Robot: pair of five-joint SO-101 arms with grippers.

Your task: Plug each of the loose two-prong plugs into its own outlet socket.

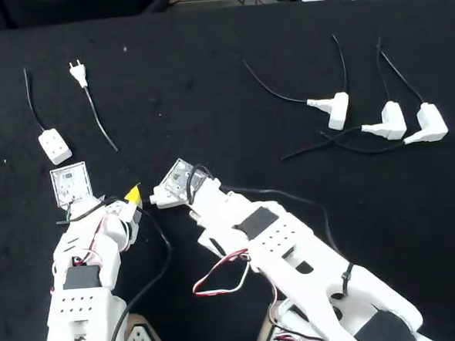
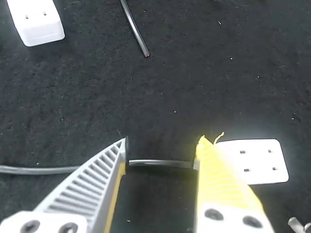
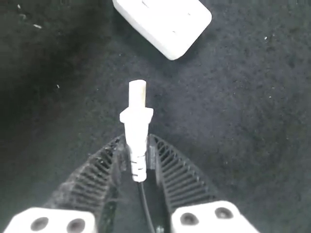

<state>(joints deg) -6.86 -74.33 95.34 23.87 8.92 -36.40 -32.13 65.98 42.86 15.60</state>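
The plug (image 3: 137,127) I was working was small and white, with a ribbed body and a collar near the front. From the right wrist view it sat edge-on, so I saw one pin (image 3: 138,92) and could not make out the second behind it. It pointed at a white socket block (image 3: 163,22) lying a little ahead on the black table (image 1: 220,55), not touching it. The right gripper (image 3: 137,145) was clamped on the plug's ribbed body, with the thin cord trailing back between the jaws.

The left gripper (image 2: 160,148) stood wide apart and held nothing. A black cable (image 2: 158,164) lay across the gap from the grey tip to the yellow finger (image 2: 218,179). A slotted white block (image 2: 255,161) lay just beside that yellow finger; I could not tell whether it was the one ahead of the plug.

From the high view, the two gripper tips stood a little apart, and I could not separate plug from block there. Farther off lay a corded socket (image 1: 54,145) and a loose plug (image 1: 78,71).
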